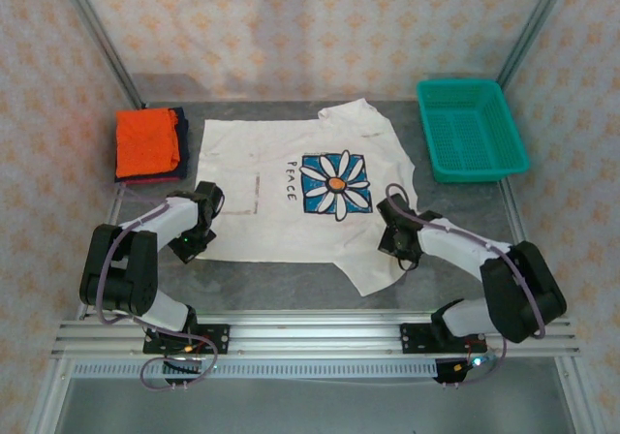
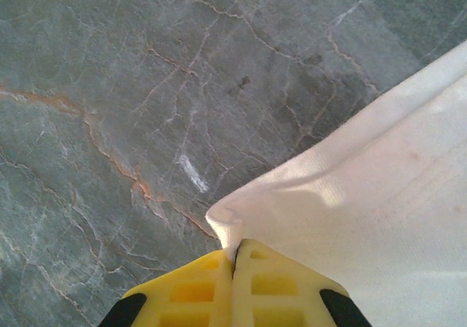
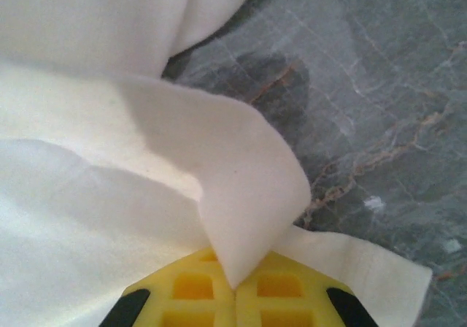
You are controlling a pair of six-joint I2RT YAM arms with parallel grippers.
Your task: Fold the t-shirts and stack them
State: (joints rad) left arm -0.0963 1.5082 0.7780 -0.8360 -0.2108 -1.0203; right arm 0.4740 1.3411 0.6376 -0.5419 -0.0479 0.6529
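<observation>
A white t-shirt (image 1: 271, 197) with a blue-square daisy and "PEACE" lies spread flat in the middle of the table. My left gripper (image 1: 191, 243) is shut on its near left corner; in the left wrist view the white t-shirt (image 2: 379, 195) has its corner pinched between the yellow fingers (image 2: 204, 283) of that gripper (image 2: 235, 258). At the shirt's near right edge by the sleeve, my right gripper (image 1: 402, 255) is shut on a raised flap of the white t-shirt (image 3: 241, 203), which the right gripper (image 3: 235, 287) holds. A folded orange t-shirt (image 1: 147, 141) rests on a folded navy one (image 1: 180, 143) at the back left.
A teal mesh basket (image 1: 472, 129) stands at the back right. Grey marbled table (image 1: 281, 284) shows between the shirt and the arm bases. Metal frame posts and patterned walls enclose the back and sides.
</observation>
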